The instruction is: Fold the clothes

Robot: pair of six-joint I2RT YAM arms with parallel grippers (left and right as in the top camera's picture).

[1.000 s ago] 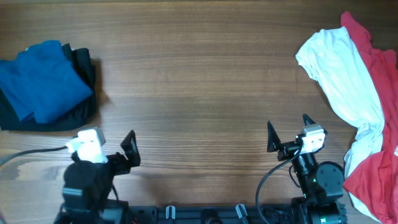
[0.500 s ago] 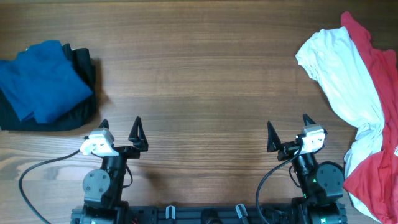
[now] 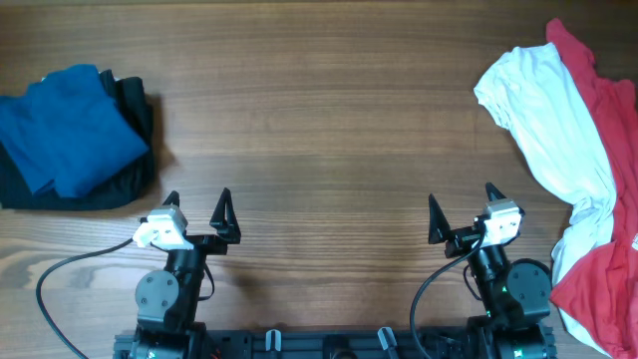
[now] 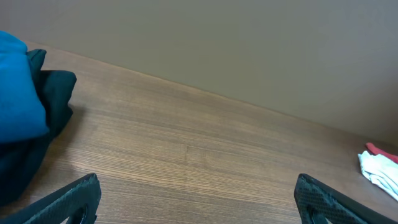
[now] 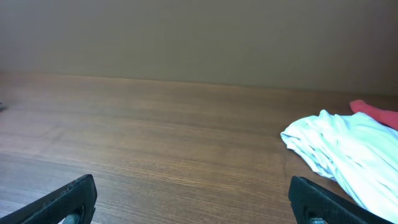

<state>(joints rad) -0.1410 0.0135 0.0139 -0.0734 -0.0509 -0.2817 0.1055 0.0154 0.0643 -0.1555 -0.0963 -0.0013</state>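
So, both arms sit at the near edge of the counter (image 3: 319,120). The left claw (image 3: 196,200) has its fingers spread wide and pinches nothing, tips pointing out across the wood. The right claw (image 3: 461,196) is the same deal, spread wide and holding nothing. The blue shirt (image 3: 70,130) lies in a folded-looking bundle ahead of the left claw and off to its left, well apart from it. It rests on a black garment (image 3: 138,150) that sticks out along the bundle's right and near edges. On the other side, the white shirt (image 3: 548,120) is a rumpled heap ahead and to the right of the right claw, near it but not touching. It's draped partly over a red garment (image 3: 610,269) that runs down further right of that claw, alongside the arm's base. In the left wrist view the blue and black pile shows at the far left, ahead of the left finger, and a scrap of white and red peeks in at the far right.
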